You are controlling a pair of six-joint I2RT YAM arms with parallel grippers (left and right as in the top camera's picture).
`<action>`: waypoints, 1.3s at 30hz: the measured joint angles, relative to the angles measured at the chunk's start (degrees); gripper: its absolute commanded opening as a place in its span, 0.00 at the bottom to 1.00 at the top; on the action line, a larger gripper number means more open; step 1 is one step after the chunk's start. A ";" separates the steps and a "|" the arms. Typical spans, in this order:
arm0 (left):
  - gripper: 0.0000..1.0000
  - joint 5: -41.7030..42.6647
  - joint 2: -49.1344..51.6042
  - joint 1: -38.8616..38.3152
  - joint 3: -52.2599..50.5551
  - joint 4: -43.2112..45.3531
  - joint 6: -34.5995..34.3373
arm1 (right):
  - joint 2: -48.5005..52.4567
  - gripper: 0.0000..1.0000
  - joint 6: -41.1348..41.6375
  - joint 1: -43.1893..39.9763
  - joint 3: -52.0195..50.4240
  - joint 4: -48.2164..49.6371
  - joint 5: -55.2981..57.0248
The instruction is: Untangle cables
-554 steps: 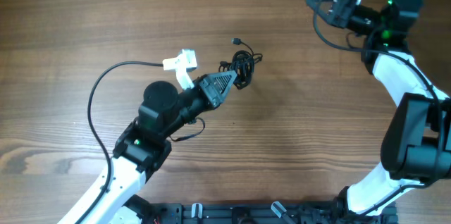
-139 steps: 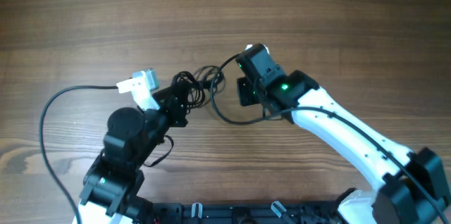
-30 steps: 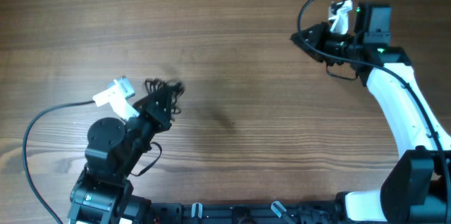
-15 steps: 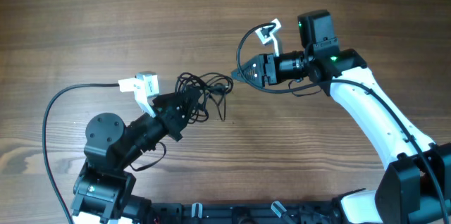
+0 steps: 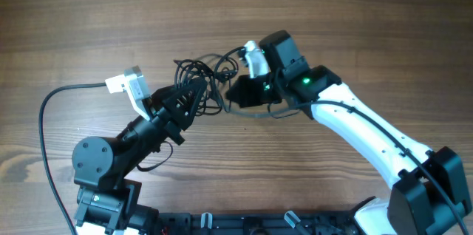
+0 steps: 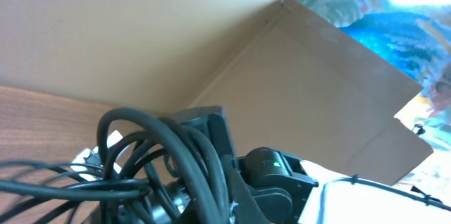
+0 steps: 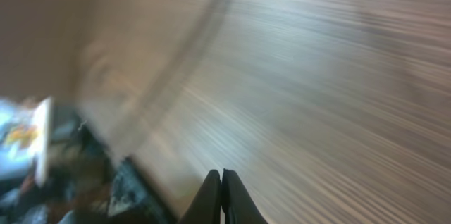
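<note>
The cables (image 5: pixel 198 75) are a loose bunch of thin black loops left of the table's middle. My left gripper (image 5: pixel 191 93) reaches up from the lower left and is shut on the bunch. In the left wrist view, the cables (image 6: pixel 169 157) fill the bottom of the frame, close up. My right gripper (image 5: pixel 230 98) sits just right of the bunch, pointing left at it. In the blurred right wrist view its fingers (image 7: pixel 213 199) are pressed together over bare wood with nothing seen between them.
The wooden table (image 5: pixel 355 13) stretches all round. The left arm's own thick black cable (image 5: pixel 46 120) loops out at the far left. A cardboard wall (image 6: pixel 141 34) stands beyond the table in the left wrist view, with the right arm (image 6: pixel 271 175) in front of it.
My right arm has swung down and left to the bunch, and its jaws have shut. My left gripper has carried the cables slightly up and left.
</note>
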 measured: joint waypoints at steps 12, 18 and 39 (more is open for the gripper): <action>0.04 15.13 0.13 -0.02 0.04 -17.53 31.12 | -2.71 0.61 -11.23 -24.65 0.00 -1.46 -25.53; 0.04 16.52 0.59 -0.02 0.04 -15.85 35.19 | -3.02 0.63 -15.85 -15.87 0.00 5.62 -33.14; 0.04 -17.11 1.49 -0.50 -1.31 0.96 12.39 | -2.84 0.38 -20.48 3.50 2.27 -13.03 1.77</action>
